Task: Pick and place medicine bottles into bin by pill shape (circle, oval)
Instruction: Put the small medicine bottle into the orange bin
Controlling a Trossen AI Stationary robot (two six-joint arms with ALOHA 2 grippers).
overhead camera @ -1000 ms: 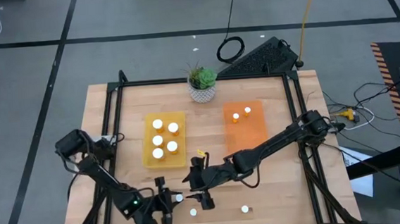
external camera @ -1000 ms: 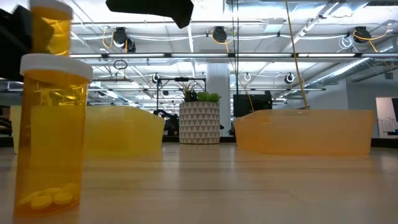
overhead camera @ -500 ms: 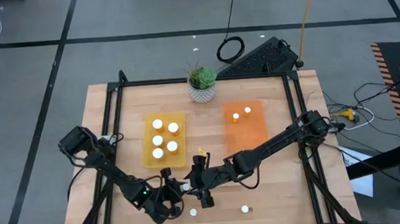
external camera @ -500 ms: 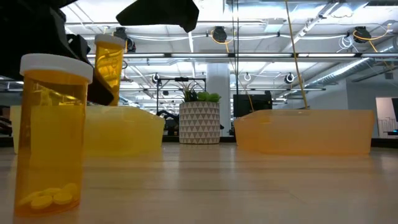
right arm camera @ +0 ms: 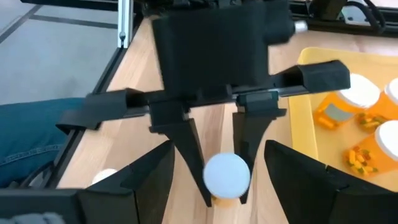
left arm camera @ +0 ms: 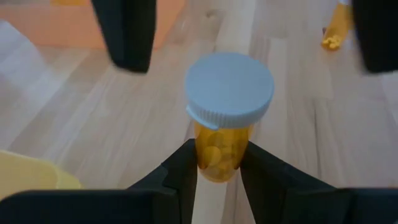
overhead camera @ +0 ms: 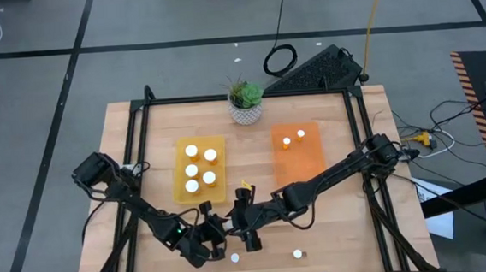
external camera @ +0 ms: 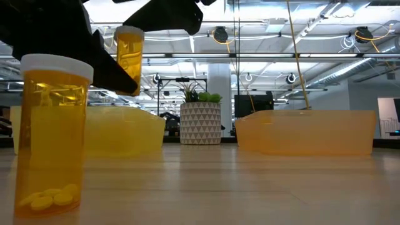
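- Your left gripper point(overhead camera: 218, 236) is near the desk's front edge, left of centre, clamped on a medicine bottle point(left arm camera: 228, 112). Fingers point(left arm camera: 180, 171) pinch the lower part of the orange body; the low view shows the bottle off the desk surface and roughly upright, with pills visible inside in the left wrist view.
- Yellow tray point(overhead camera: 200, 169) sits left of the desk's centre with five capped bottles point(overhead camera: 192, 151) inside.
- A loose bottle point(overhead camera: 234, 257) stands at the front edge, just beside the left gripper. The low view has one big bottle point(external camera: 51, 131) upright close to the camera, with round-looking pills at its bottom; you can't tell for sure which loose one it is.
- Your right gripper point(overhead camera: 245, 228) faces the left one, just beside it, with its fingers partly open and nothing held.
- Potted plant point(overhead camera: 245, 101) is at the back edge, centre.
- Orange tray point(overhead camera: 299, 158) is right of centre, with two bottles point(overhead camera: 287, 141) in its back end.
- Another loose bottle point(overhead camera: 298, 254) stands at the front edge, right of centre.
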